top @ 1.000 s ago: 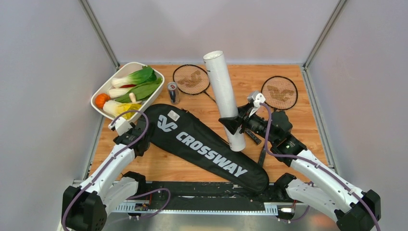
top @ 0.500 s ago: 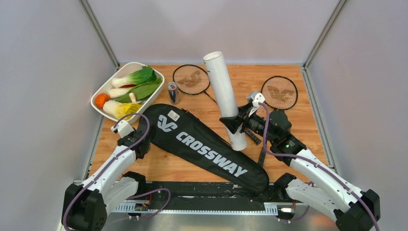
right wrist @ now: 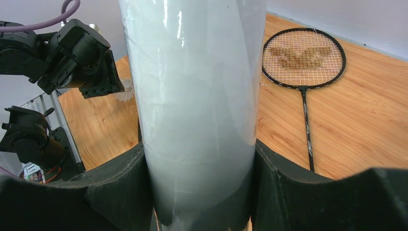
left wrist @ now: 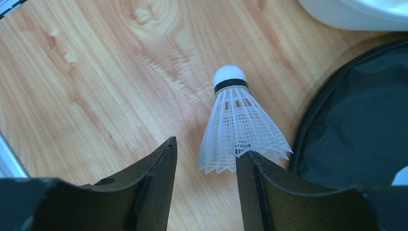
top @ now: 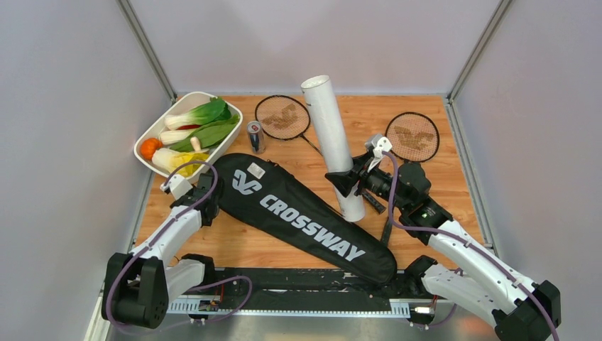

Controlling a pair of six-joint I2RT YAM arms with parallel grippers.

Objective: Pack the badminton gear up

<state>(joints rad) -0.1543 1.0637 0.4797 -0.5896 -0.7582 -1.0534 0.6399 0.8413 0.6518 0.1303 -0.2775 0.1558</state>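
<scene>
Near the desk's [left wrist: 96, 86] left edge the left gripper [left wrist: 208, 150] stands spread around the skirt of a shuttlecock [left wrist: 235, 120] just beside the racket bag [left wrist: 356, 120]; one pad [left wrist: 250, 185] seems to touch it, and from overhead the left arm [top: 186, 209] hides it. The right gripper [right wrist: 199, 147] clamps the tilted white tube [right wrist: 192, 82], its ends cut off in the wrist view

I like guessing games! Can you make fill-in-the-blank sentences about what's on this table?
The right gripper is shut on the tall white ____.
The long black racket bag reads ____.
____ thin dark-framed rackets lie on the wooden table.
The blue-silver drink can stands beside the white tray of ____.
Missing words: tube; CROSSWAY; two; vegetables.
</scene>
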